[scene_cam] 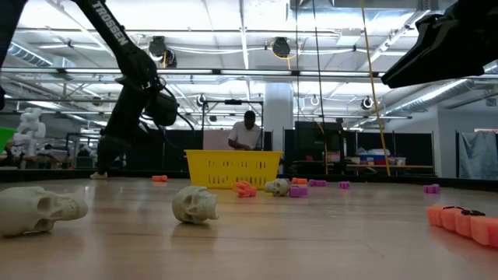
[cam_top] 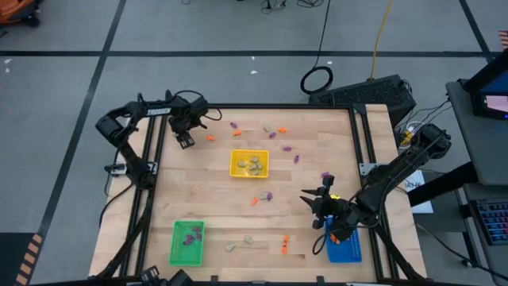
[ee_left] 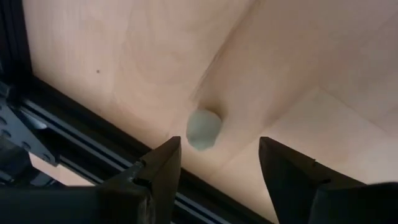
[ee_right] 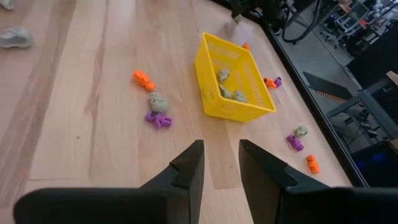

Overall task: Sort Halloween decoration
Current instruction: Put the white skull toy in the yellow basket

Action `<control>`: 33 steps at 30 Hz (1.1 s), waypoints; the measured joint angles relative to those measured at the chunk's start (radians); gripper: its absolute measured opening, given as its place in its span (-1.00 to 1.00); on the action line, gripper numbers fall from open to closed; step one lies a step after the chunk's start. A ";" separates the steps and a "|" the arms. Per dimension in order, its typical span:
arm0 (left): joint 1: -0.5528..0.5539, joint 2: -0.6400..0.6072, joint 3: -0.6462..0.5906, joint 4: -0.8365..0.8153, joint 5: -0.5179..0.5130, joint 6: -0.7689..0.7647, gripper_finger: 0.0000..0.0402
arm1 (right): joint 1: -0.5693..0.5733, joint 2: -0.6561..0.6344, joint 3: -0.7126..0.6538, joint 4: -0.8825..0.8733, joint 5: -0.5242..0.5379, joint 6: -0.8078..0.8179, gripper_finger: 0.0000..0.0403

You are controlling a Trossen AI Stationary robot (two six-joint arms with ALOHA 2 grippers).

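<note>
- We see the left gripper [cam_top: 185,140] at the table's far left corner, near the black frame rail [ee_left: 93,134]; its fingers [ee_left: 163,168] stand wide apart with nothing between them.
- In its wrist view a pale blurred trinket [ee_left: 203,129] shows ahead of the fingers; it rests on the wooden table [cam_top: 317,230].
- The right gripper [cam_top: 310,199] hangs over the table's right side, just beyond the blue tray [cam_top: 344,246]; its fingers [ee_right: 186,168] sit narrow, holding nothing.
- The yellow tray [cam_top: 249,164] mid-table holds beige-grey pieces [cam_top: 253,165]; the green tray [cam_top: 187,242] holds purple ones [cam_top: 190,235].
- Orange trinkets [cam_top: 256,200], purple trinkets [cam_top: 285,148] and five pale skulls [scene_cam: 194,205] lie loose across the wood.
</note>
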 joint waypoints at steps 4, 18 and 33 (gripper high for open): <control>0.001 0.010 0.000 0.025 -0.003 0.014 0.07 | -0.001 0.000 0.000 -0.001 0.000 0.000 -0.56; 0.011 0.014 0.000 0.027 -0.007 0.026 0.07 | -0.002 0.000 0.000 -0.004 0.000 -0.001 -0.56; 0.011 0.014 0.000 0.010 -0.013 -0.024 0.06 | -0.001 0.000 0.000 -0.003 0.000 -0.004 -0.56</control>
